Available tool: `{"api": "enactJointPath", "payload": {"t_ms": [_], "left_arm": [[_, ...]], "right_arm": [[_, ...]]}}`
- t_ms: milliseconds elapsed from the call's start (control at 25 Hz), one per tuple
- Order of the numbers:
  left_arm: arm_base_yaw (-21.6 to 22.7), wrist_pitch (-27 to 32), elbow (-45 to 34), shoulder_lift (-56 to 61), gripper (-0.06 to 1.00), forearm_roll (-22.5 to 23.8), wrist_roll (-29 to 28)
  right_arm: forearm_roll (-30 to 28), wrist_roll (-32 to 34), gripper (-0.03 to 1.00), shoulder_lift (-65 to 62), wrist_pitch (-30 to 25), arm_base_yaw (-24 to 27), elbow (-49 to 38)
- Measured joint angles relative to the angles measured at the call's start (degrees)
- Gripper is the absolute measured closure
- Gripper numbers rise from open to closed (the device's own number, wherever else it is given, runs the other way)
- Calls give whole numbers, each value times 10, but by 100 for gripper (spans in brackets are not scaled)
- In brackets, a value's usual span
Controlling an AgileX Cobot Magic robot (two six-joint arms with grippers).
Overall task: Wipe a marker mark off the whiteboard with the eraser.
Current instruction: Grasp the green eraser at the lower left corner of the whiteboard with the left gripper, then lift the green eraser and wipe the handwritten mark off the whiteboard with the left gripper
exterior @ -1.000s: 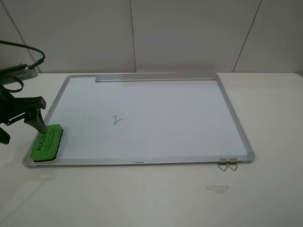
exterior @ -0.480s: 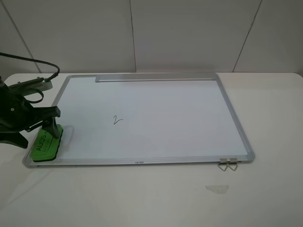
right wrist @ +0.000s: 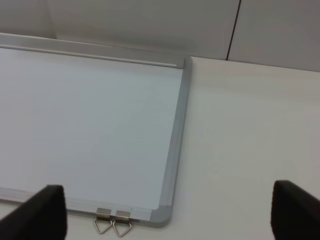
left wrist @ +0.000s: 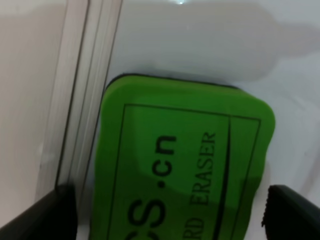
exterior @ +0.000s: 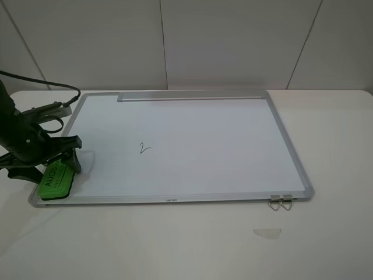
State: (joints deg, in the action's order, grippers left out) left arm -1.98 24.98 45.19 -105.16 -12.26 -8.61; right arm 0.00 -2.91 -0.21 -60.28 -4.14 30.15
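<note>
The green eraser (exterior: 55, 180) lies on the whiteboard (exterior: 204, 140) at its near left corner, lettering up. My left gripper (exterior: 58, 166) is lowered over it. In the left wrist view the eraser (left wrist: 185, 160) fills the space between the two black fingertips (left wrist: 55, 215), which stand open on either side of it, the right one close to its edge. The marker mark (exterior: 144, 148), a small "2", sits left of the board's middle, well away from the eraser. My right gripper (right wrist: 165, 215) is open, held back from the board's near right corner (right wrist: 160, 212), out of the exterior high view.
A grey tray strip (exterior: 189, 96) runs along the board's far edge. Two metal clips (exterior: 281, 203) hang at the near right corner, also in the right wrist view as clips (right wrist: 112, 222). A small clear scrap (exterior: 267, 232) lies on the white table (exterior: 326, 233).
My left arm has swung rightward and down, bringing its fingers from beside the eraser's far end to either side of it. The eraser and the mark have stayed put.
</note>
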Motion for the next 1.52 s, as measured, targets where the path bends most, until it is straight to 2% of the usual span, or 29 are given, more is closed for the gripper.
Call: {"api": "enactJointPath", "payload": {"t_ms": [240, 440, 1080, 1320, 1400, 1520], "left_arm": [[0, 4, 2, 0, 19, -3, 1], [0, 4, 2, 0, 34, -7, -7], [0, 10, 2, 3, 34, -11, 0], [0, 30, 0, 57, 34, -14, 21], [0, 45, 7, 82, 34, -16, 34], [0, 99, 43, 99, 34, -16, 51]], "right_arm": [[0, 0, 15, 0, 0, 0, 0], [0, 0, 15, 0, 0, 0, 0], [0, 0, 15, 0, 0, 0, 0], [0, 0, 15, 0, 0, 0, 0], [0, 0, 15, 0, 0, 0, 0], [0, 0, 15, 0, 0, 0, 0]]}}
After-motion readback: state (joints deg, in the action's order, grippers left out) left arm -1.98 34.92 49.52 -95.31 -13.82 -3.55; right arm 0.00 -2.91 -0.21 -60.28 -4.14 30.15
